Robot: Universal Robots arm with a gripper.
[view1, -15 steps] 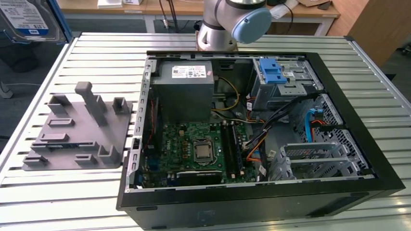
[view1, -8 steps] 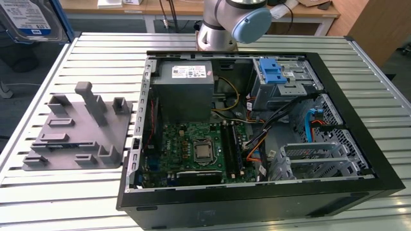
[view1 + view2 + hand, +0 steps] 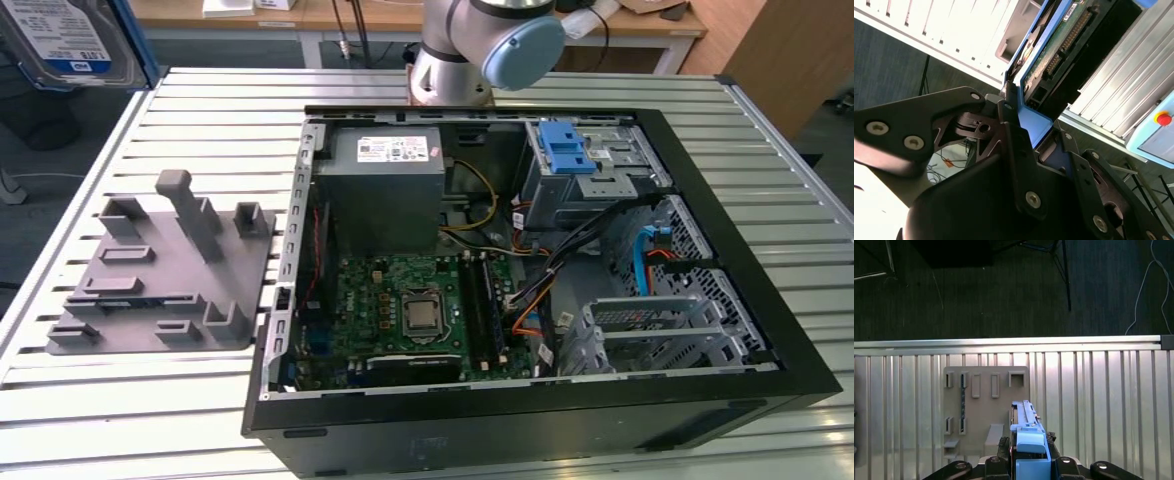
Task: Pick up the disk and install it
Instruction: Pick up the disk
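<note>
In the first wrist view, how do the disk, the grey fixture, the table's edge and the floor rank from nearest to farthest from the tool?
1. The disk: clamped in the tool.
2. The grey fixture: lying just beyond the disk.
3. The table's edge: past the fixture.
4. The floor: beyond that edge and lower down.

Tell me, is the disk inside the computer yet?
Out: the gripper holds the disk above the slatted table, outside the open case.

Print on the disk (image 3: 64,38) and power-supply sticker (image 3: 396,150) is unreadable.
</note>
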